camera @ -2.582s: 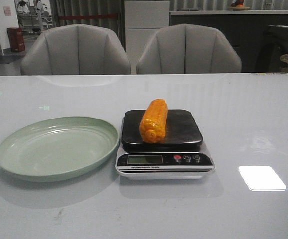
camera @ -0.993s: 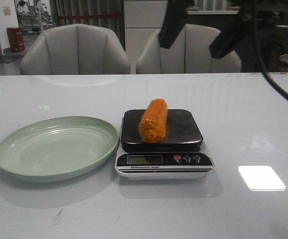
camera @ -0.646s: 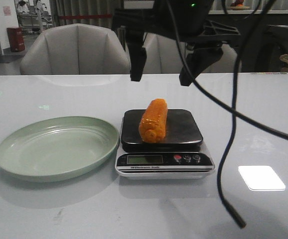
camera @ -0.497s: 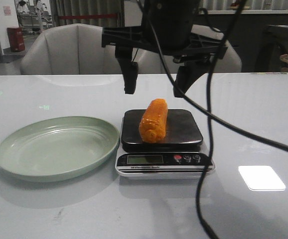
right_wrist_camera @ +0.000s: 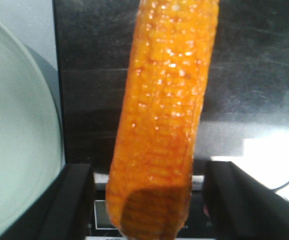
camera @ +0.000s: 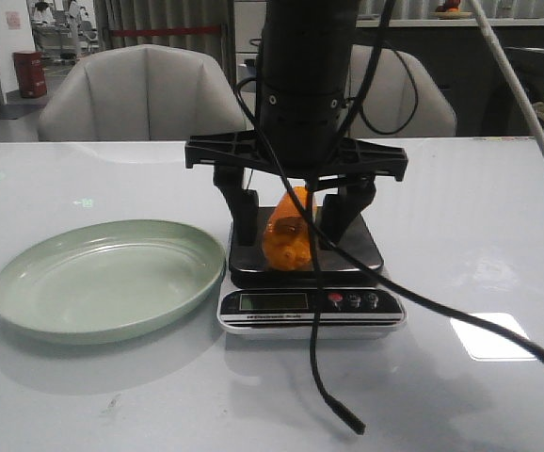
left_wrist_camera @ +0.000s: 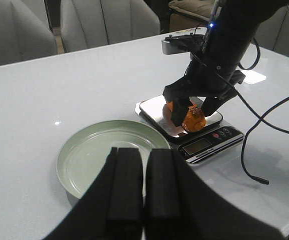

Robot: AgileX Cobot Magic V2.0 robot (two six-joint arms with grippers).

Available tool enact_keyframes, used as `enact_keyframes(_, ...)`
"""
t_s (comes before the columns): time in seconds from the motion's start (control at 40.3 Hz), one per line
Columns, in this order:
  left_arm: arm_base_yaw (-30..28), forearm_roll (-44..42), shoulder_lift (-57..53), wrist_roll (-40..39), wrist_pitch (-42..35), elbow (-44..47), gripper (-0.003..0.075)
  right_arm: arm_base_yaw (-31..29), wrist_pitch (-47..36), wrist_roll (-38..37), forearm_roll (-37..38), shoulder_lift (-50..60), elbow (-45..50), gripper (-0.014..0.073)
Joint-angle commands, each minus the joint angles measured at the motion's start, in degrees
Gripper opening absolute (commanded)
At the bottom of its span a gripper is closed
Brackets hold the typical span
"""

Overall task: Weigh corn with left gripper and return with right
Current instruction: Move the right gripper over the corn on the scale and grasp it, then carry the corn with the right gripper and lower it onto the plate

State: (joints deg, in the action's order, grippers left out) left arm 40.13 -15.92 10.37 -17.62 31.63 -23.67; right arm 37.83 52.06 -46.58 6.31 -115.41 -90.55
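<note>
The corn (camera: 289, 235) lies lengthwise on the scale (camera: 310, 282), on its dark, smooth platform. The right gripper (camera: 294, 224) straddles the cob, jaws spread with a gap on each side, gripping nothing. The left gripper (left_wrist_camera: 144, 187) is held high, back from the pale green plate (left_wrist_camera: 84, 150), fingers pressed together, apparently empty. The cob looks stiff, light and round, its glossy bumpy kernels perhaps slippery; pinching across its middle suits best
</note>
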Motion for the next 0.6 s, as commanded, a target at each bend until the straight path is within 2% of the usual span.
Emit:
enact_keyframes(0.0, 0.4, -0.1, 0.6, -0.2, -4.3, -1.6, 0.0114, 0.1, -1.2, -0.2, -0.6, 2.0, -1.9, 0.0386)
enact_keyframes(0.05, 0.4, -0.1, 0.6, -0.2, -4.3, -1.6, 0.0114, 0.1, -1.1, 0.1, -1.8, 1.7, -1.9, 0.0322)
enact_keyframes(0.149, 0.4, -0.1, 0.6, -0.2, -4.3, -1.6, 0.0114, 0.1, -1.1, 0.9, -2.8, 1.5, -2.3, 0.0261)
enact_keyframes(0.372, 0.4, -0.1, 0.4, -0.2, -4.3, -1.6, 0.0114, 3.7, -0.7, 4.9, -3.6, 1.5, -9.2, 0.0259)
enact_keyframes(0.571, 0.4, -0.1, 0.4, -0.2, -4.3, -1.6, 0.0114, 8.9, -8.6, 5.4, -4.8, 0.7, -11.3, 0.0259)
